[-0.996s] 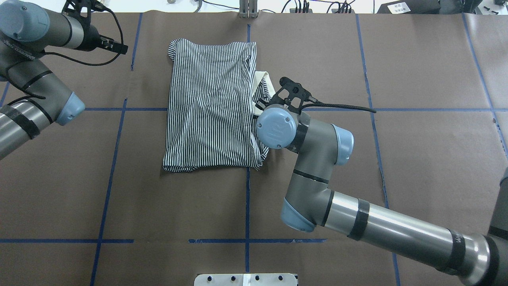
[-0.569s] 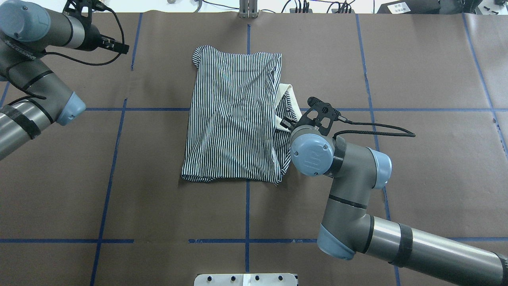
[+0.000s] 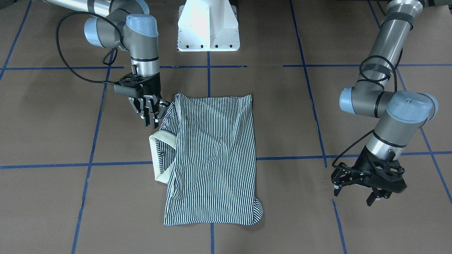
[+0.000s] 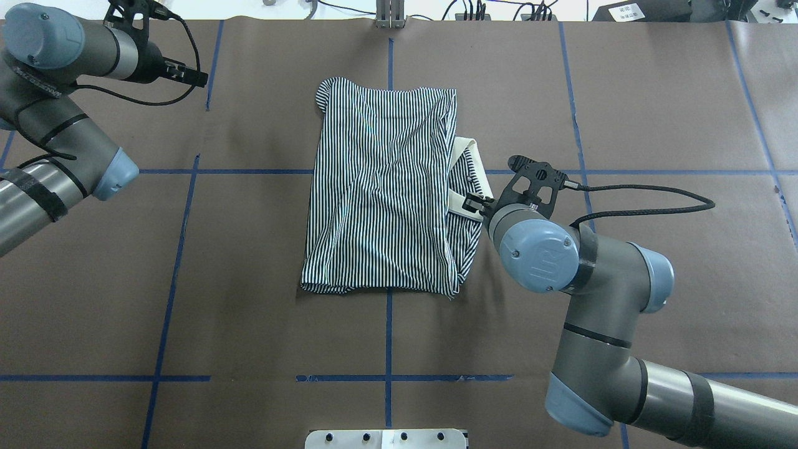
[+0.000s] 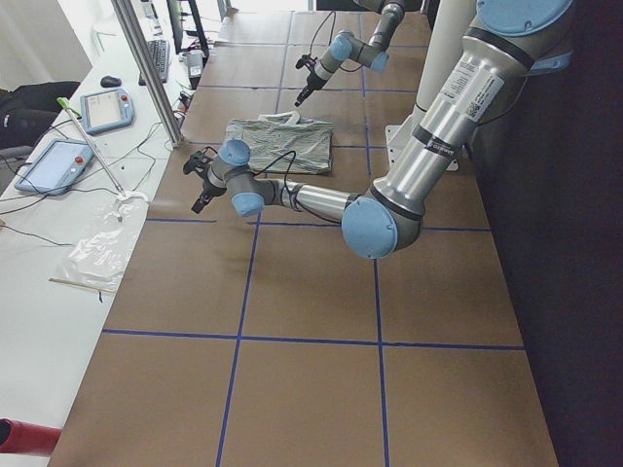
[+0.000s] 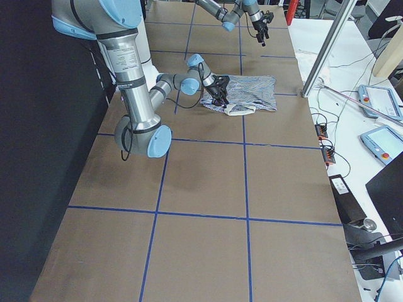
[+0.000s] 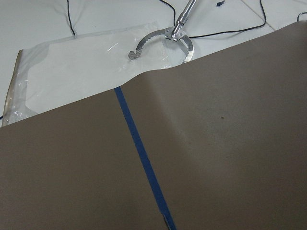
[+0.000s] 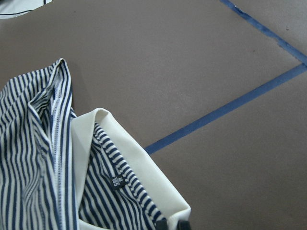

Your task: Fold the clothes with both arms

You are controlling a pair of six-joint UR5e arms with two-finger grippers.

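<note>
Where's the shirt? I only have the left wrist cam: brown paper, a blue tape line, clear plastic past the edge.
Observer: The striped shirt lies folded mid-table, well away from the left gripper, which hangs open over bare brown paper.
Operator: Right arm doing anything?
Observer: The right gripper is at the cream collar, on the robot's right side of the fold. I can't tell whether it is pinching cloth.
Operator: Fold tidy?
Observer: Roughly rectangular but wrinkled, and the collar sticks out past the folded edge.
</note>
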